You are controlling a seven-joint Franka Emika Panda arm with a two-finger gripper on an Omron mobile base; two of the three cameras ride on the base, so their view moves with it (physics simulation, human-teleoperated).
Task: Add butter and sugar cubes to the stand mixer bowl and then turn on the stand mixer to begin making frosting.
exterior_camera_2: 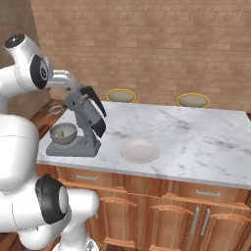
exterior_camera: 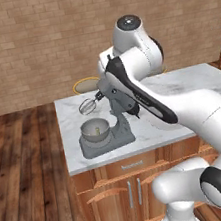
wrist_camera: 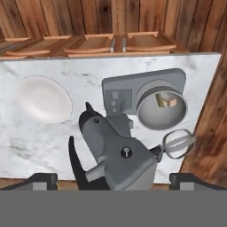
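1. your gripper (wrist_camera: 113, 179) hangs above the stand mixer (wrist_camera: 116, 155), looking down on its raised head; the two dark finger tips stand wide apart at the edges of the hand view, with nothing between them.
2. the stand mixer bowl (wrist_camera: 160, 105) sits on the mixer's flat base, with the butter (wrist_camera: 158, 100) and a pale tan cube (wrist_camera: 171, 102) already lying inside it, touching or nearly so. so the loading looks done, and by my reading the step in hand is switching the machine on.
3. to do it well, first find the control: a small dark knob (wrist_camera: 126, 152) shows on the head, and round buttons (wrist_camera: 115, 102) sit on the base beside the bowl. i cannot tell which one starts it.
4. the wire whisk (wrist_camera: 178, 143) hangs tilted up and clear of the bowl, so expect the head to need lowering. come down slowly, and keep your fingers off the whisk wires.
5. approach the knob squarely, since the head's smooth curved shell could let a finger slide off.
6. the mixer stands near the end of a white marble counter (exterior_camera_2: 196, 137), with an empty white plate (exterior_camera_2: 139, 150) just beside it.
7. under the counter are wooden cabinets (exterior_camera_2: 176, 211); behind it two round stools (exterior_camera_2: 192, 100), a brick wall (exterior_camera_2: 157, 44), and a plank floor (exterior_camera: 27, 176).
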